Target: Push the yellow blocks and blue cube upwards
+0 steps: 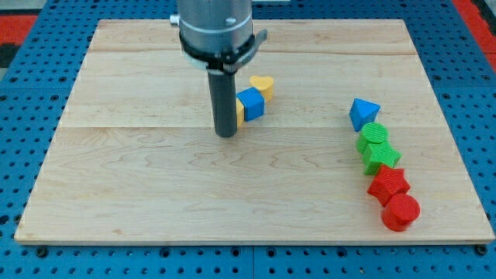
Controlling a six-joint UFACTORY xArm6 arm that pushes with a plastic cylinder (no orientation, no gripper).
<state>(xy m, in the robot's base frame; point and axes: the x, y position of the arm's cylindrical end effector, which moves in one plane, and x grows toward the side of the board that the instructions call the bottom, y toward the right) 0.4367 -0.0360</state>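
The blue cube (250,103) sits near the middle of the wooden board (155,178). A yellow heart-shaped block (263,84) touches its upper right side. Another yellow block (240,112) peeks out at the cube's lower left, mostly hidden behind the rod. My tip (225,133) is at the cube's lower left, right against that yellow block.
At the view's right a chain of blocks runs downward: a blue triangular block (363,113), a green round block (373,137), a green star-like block (381,157), a red star-like block (388,184) and a red round block (401,211). The arm's grey housing (216,27) hangs over the board's top.
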